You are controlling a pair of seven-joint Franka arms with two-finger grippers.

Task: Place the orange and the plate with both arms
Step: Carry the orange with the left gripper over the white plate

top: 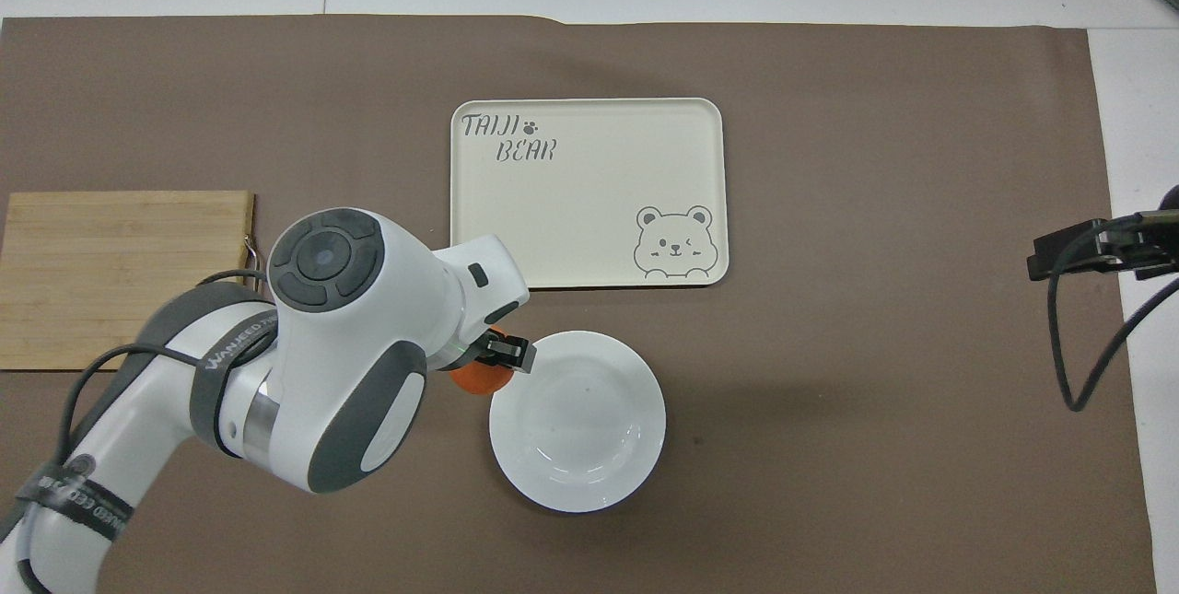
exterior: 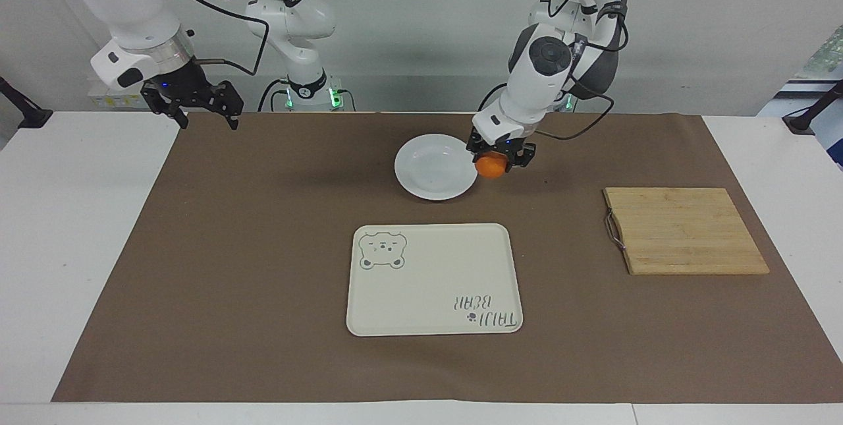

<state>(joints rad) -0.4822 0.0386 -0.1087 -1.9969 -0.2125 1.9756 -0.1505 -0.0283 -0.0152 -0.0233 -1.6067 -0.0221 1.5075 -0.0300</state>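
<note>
My left gripper [exterior: 495, 160] is shut on the orange [exterior: 492, 167], carrying it in the air just at the rim of the white plate [exterior: 431, 168], on the side toward the left arm's end. In the overhead view the orange [top: 477, 377] shows only partly under the left arm, beside the plate [top: 580, 424]. The plate lies on the brown mat, nearer to the robots than the cream bear tray [exterior: 435, 279]. My right gripper [exterior: 204, 112] hangs open and waits above the mat's corner at the right arm's end; its edge [top: 1073, 250] shows in the overhead view.
A bamboo cutting board [exterior: 685, 230] with a metal handle lies at the left arm's end of the mat, also seen from above as the board [top: 110, 272]. The bear tray [top: 589, 193] holds nothing. A brown mat [exterior: 263, 267] covers most of the table.
</note>
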